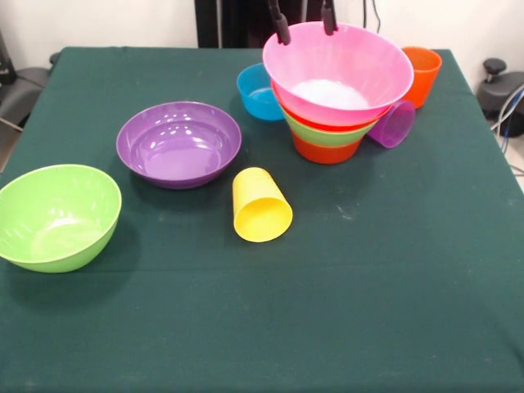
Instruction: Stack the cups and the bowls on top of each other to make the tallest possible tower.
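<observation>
At the lower left of the frame, closest to us, a green bowl (56, 217) sits right way up on the counter (393, 311). Nothing is in it. The counter is dark green.

A bit higher, near the middle, a yellow cup (261, 205) lies on its side. Its open end faces us.

Up and to the left of the cup is a purple bowl (178, 144). It sits right way up, by itself, close to the yellow cup but not touching it.

Higher still, right of the middle, stands the tower (332, 123). It has four bowls, one inside the next. A small orange bowl (326, 151) is at the bottom. A second green bowl (327, 134) sits in it, then a thin red-orange rim (304, 119) shows, and a big pink bowl (337, 67) is on top. The pink bowl leans a little.

A purple cup (393, 124) lies on its side just right of the tower, maybe touching it. A small blue bowl (259, 92) sits just left of the tower. An orange cup (422, 75) stands behind the tower at the upper right, partly hidden.

At the very top, two dark fingers (279, 24) of the gripper (304, 23) hang down over the back rim of the pink bowl. They are spread apart and hold nothing.

I think the job is about half done. Four bowls are stacked. Three bowls and three cups are left to go on. Two cups need to be stood up first.
</observation>
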You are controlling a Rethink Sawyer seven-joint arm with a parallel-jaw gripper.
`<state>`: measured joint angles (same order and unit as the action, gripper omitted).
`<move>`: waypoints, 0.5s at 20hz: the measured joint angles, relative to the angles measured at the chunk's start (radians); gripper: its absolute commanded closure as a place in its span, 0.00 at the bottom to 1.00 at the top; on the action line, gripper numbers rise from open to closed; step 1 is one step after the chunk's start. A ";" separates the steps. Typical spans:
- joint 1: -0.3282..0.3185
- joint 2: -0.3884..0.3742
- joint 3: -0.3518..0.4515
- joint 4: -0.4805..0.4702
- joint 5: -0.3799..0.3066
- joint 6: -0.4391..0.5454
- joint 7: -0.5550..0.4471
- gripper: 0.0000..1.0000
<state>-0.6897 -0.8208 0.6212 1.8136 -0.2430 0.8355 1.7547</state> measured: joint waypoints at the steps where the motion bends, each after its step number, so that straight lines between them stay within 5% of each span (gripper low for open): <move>1: 0.004 -0.003 0.000 -0.007 0.000 0.000 0.000 0.00; 10: 0.014 -0.016 0.000 -0.052 -0.004 0.000 0.000 0.00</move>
<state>-0.6757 -0.8371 0.6210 1.7618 -0.2474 0.8357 1.7547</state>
